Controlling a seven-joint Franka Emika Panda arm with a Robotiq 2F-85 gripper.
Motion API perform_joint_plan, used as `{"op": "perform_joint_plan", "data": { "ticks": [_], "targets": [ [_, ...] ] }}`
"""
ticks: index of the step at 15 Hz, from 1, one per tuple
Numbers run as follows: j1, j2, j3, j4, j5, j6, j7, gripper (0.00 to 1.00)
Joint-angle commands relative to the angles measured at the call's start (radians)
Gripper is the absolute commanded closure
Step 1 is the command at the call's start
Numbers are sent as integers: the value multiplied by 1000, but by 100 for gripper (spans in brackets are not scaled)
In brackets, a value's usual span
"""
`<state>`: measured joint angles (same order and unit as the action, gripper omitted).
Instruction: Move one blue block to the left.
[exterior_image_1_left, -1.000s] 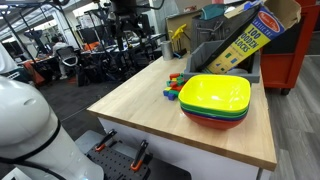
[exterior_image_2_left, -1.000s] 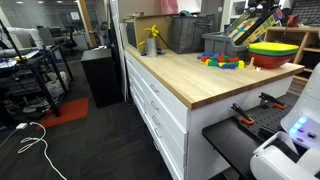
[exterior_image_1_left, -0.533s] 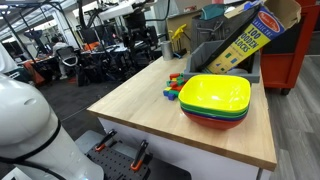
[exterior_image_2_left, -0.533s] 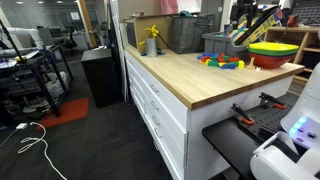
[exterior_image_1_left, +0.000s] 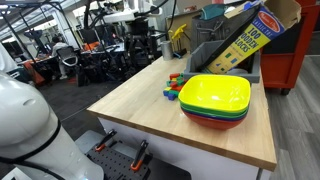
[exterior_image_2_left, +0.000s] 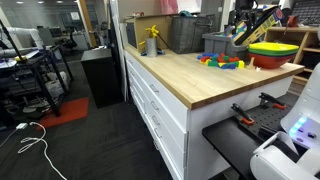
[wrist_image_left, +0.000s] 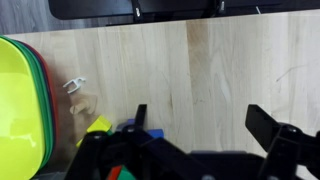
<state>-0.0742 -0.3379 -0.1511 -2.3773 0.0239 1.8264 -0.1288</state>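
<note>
Shifted sideways, the pincer gapes wide and empty; the blue block lies flat.

The pale wooden tabletop spreads beneath the gripper. Off to one side of it sits a stack of plastic bowls, yellow on top. A small white clip-like scrap and a yellow block lie between bowls and gripper.

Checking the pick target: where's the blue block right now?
In an exterior view the blue block lies at the near edge of the block pile on the wooden table, just beside the yellow bowl.
</note>
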Motion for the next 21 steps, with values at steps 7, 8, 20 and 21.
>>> {"op": "perform_joint_plan", "data": {
  "ticks": [7, 8, 20, 21],
  "targets": [
    [-21, 23, 17, 1, -18, 41, 56, 0],
    [-24, 35, 15, -8, -7, 66, 80, 0],
    [-66, 226, 20, -115, -36, 454, 353, 0],
    [-69, 248, 18, -113, -44, 478, 365, 0]
  ]
}}
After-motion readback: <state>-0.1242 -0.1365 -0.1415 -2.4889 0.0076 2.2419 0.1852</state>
